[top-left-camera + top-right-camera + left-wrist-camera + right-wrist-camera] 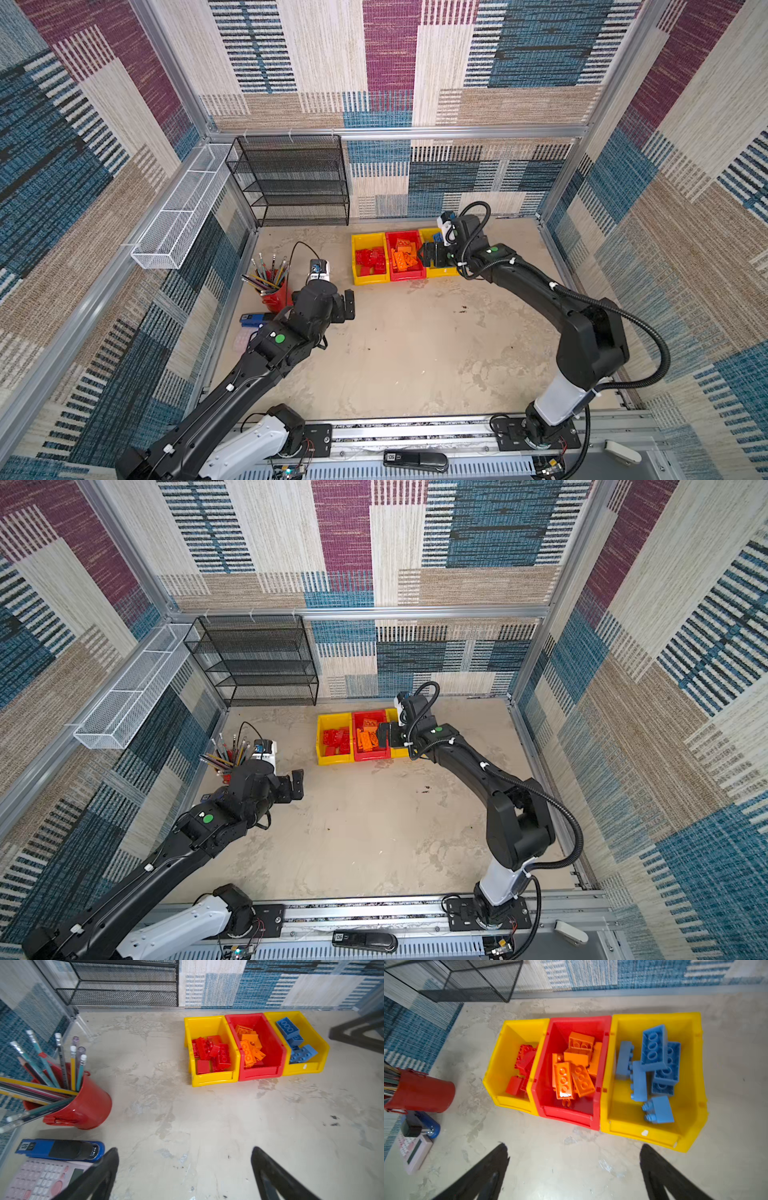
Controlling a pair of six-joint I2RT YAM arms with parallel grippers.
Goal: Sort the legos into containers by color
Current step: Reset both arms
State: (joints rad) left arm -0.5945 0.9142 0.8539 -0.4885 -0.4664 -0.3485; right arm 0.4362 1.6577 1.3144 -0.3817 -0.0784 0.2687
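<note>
Orange bricks (577, 1072) heap in the red bin (571, 1119), and that's the worry: the pile sits loose behind a low front lip, so a nudge could spill one onto the tabletop (415, 353). The right tool (573, 1145) hangs over the blue bricks' bin, jaws spread wide, gripping nothing. A careless swing might clip the rim and shove the joined row. The left tool (184, 1148), equally wide and empty, is well apart from the red bin.

Count: three bins, two yellow flanking the red. Red bricks (209, 1053) fill one yellow bin (508, 1043), too jumbled to number. Orange, about seven. Blue bricks (654, 1047) in the other yellow bin (685, 1088), five or six.
</note>
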